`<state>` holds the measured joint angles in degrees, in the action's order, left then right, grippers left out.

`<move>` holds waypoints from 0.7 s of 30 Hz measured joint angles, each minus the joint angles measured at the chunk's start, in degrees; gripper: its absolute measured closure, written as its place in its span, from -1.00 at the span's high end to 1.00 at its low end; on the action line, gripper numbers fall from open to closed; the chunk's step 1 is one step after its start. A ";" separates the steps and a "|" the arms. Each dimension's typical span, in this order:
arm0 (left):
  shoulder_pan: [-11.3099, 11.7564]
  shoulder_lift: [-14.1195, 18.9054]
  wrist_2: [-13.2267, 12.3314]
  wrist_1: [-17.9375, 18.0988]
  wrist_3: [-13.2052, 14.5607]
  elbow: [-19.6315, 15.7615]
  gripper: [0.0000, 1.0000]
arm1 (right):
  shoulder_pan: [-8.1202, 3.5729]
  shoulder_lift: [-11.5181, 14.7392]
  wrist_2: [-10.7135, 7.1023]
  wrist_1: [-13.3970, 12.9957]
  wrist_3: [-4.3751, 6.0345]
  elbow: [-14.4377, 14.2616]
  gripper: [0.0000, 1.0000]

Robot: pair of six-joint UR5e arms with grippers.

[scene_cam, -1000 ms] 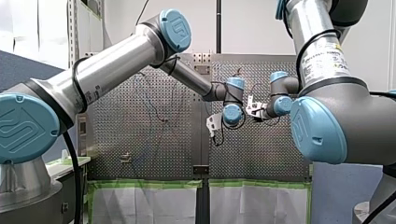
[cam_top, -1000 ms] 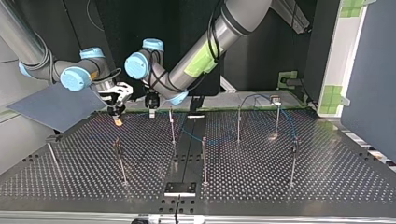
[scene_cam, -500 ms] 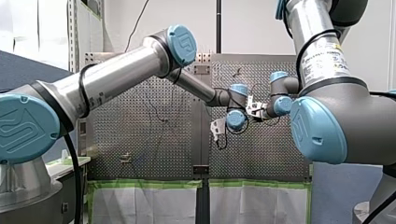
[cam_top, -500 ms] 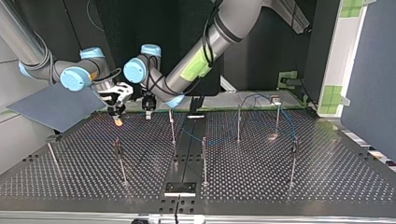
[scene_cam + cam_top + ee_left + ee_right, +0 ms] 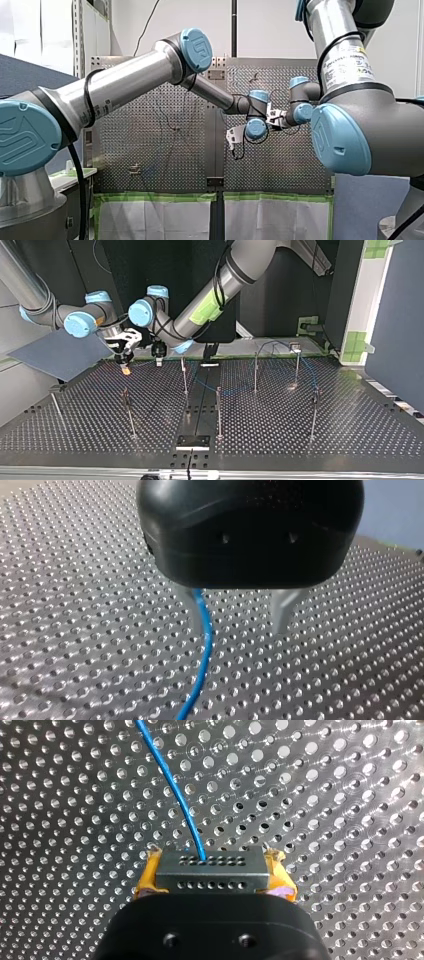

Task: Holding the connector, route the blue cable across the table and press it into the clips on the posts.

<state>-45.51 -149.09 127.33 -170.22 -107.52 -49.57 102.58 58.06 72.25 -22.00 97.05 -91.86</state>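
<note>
- Right wrist view shows our right tool (image 5: 212, 881) closed on the connector (image 5: 210, 866), a small perforated metal block clamped between its yellow pads (image 5: 146, 879). The blue cable (image 5: 175, 800) leaves the block's face and arcs away over the bench (image 5: 325, 795).
- Left wrist view shows our left tool (image 5: 237, 617) with its metal fingers (image 5: 282, 611) spread apart, gripping nothing. The cable runs between them, just beside one finger; we cannot tell whether it touches.
- Top view puts both tools close together towards its left, near the bench's far edge, with the posts (image 5: 218, 410) standing across the bench. Their clips are too small to make out.
- We judge the cable light, thin and limp. It will sag and curl rather than hold a line, so it needs tension to be steered.
- The connector is the rigid part and the sound place to hold; its flat sides suit the pads.
- For pressing into clips, we would pinch the cable lightly near each post. A hard pull could strain its joint at the connector.
</note>
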 joint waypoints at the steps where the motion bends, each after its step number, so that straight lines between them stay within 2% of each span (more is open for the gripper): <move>1: -0.05 0.00 0.61 -0.03 -0.17 0.00 -1.00 | 0.00 0.00 0.00 0.00 0.00 0.01 -1.00; 9: -0.58 0.17 3.71 0.09 -2.19 0.18 -1.00 | 0.03 0.01 0.00 0.07 -0.24 0.02 -1.00; 14: -1.21 0.80 6.09 -1.73 -3.13 0.18 -1.00 | -0.01 0.22 0.00 0.10 -0.43 0.10 -1.00; 21: -2.37 3.30 9.80 -4.71 -4.42 -0.66 -1.00 | -0.02 2.73 0.00 0.10 0.02 0.21 -1.00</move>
<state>-47.88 -145.79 137.13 -174.94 -111.94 -50.23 102.56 60.79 72.25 -21.90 97.07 -91.65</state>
